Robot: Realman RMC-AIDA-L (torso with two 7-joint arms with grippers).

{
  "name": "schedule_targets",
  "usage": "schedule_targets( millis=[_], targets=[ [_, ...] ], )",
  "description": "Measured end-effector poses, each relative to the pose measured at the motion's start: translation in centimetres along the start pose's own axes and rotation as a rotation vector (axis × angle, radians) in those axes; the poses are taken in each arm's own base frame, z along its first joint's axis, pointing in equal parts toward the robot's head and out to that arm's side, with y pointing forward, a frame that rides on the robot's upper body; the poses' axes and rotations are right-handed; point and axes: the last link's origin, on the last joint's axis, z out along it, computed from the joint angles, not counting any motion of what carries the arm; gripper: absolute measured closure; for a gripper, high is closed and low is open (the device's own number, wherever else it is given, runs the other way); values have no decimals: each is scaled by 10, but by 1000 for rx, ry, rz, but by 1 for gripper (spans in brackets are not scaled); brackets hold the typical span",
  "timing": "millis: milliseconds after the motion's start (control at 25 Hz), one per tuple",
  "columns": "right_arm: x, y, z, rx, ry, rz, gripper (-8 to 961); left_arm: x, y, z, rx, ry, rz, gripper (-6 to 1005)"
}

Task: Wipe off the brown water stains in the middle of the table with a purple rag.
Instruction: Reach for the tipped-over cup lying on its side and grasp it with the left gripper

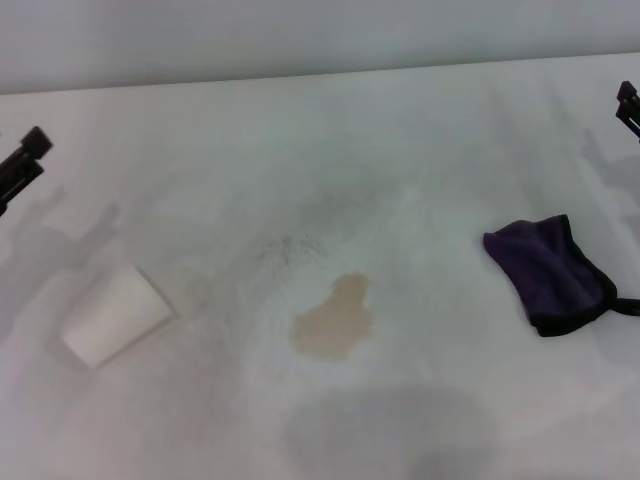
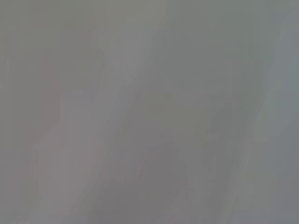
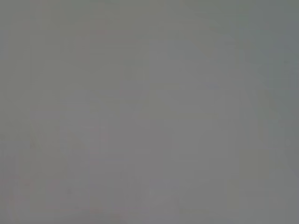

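purple rag point(image 1: 550, 275): crumpled on table point(image 1: 420, 130), right of brown water stains point(image 1: 333, 320), nearest right gripper point(image 1: 627, 105). left gripper point(image 1: 25, 160) far, beyond white cup point(image 1: 112, 315). finger spread of both: cannot tell.

There are no words, numbers or signs to read on anything here, not even on the paper cup point(image 1: 115, 314).

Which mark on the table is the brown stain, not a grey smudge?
The tan blotch mid-table, between the tipped cup and the rag; the other marks are faint grey.
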Motion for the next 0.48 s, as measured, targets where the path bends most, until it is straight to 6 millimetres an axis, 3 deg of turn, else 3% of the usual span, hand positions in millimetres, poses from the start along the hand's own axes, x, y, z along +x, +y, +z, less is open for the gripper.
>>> schedule_targets(
  millis=[320,480],
  targets=[
    [-2,5,4,-12,-5,5,108,37,-8,18,-133,-316,-33,137],
    [-5,8,9,-18,-10,10,108,59,-12,16,-134,-500,14,136]
  ],
)
